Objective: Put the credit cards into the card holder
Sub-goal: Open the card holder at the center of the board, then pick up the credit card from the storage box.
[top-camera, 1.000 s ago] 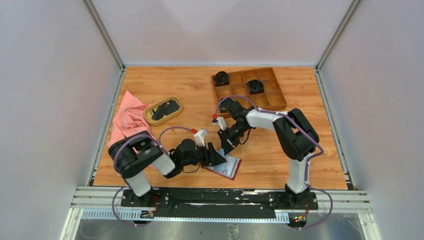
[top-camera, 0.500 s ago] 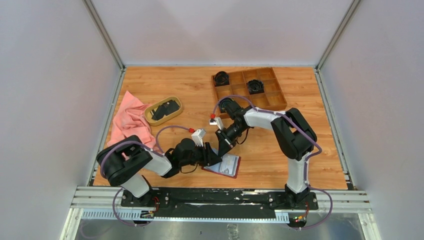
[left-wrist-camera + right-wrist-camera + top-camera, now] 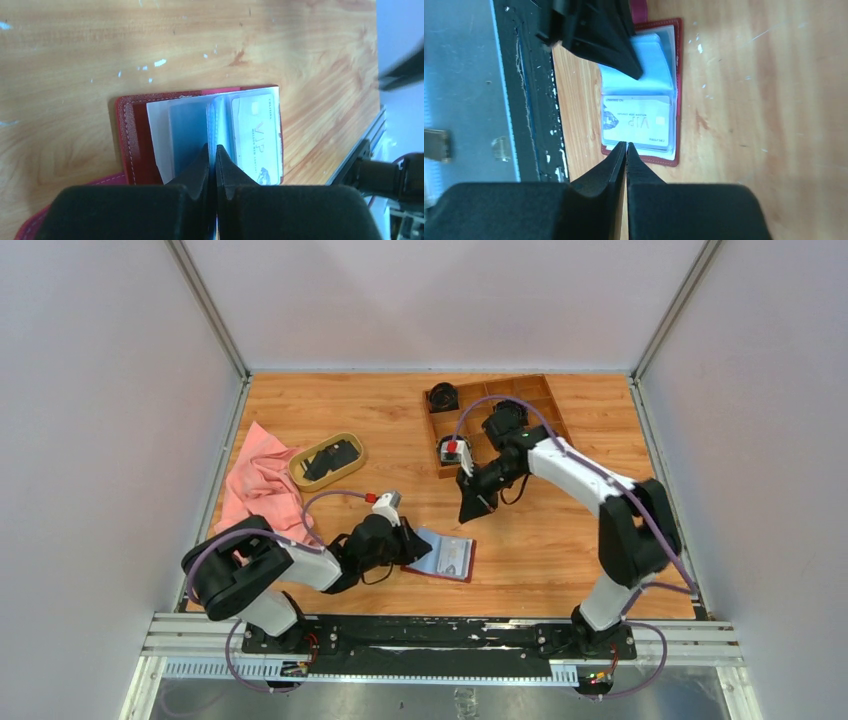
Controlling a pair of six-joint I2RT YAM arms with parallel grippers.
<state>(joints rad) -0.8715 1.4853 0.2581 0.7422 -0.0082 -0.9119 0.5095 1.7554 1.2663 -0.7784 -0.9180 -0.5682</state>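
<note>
The card holder [image 3: 452,560] lies open on the table near the front edge, red leather [image 3: 131,135] outside and clear pockets inside. A pale credit card marked VIP [image 3: 256,140] sits in its right-hand pocket [image 3: 636,121]. My left gripper [image 3: 215,149] is shut on the thin clear pocket leaves at the fold [image 3: 412,546]. My right gripper [image 3: 625,145] hangs above the table beyond the holder [image 3: 469,512], shut with nothing in it. Dark credit cards [image 3: 330,457] lie in the tan dish [image 3: 300,472].
A wooden compartment box [image 3: 545,432] with black coiled items stands at the back right, just behind my right wrist. A pink cloth [image 3: 255,480] lies at the left edge beside the dish. The black rail [image 3: 529,100] runs along the table's front edge.
My left gripper has closed on the pocket leaves. My right arm has lifted away from the card holder and swung back toward the wooden box.
</note>
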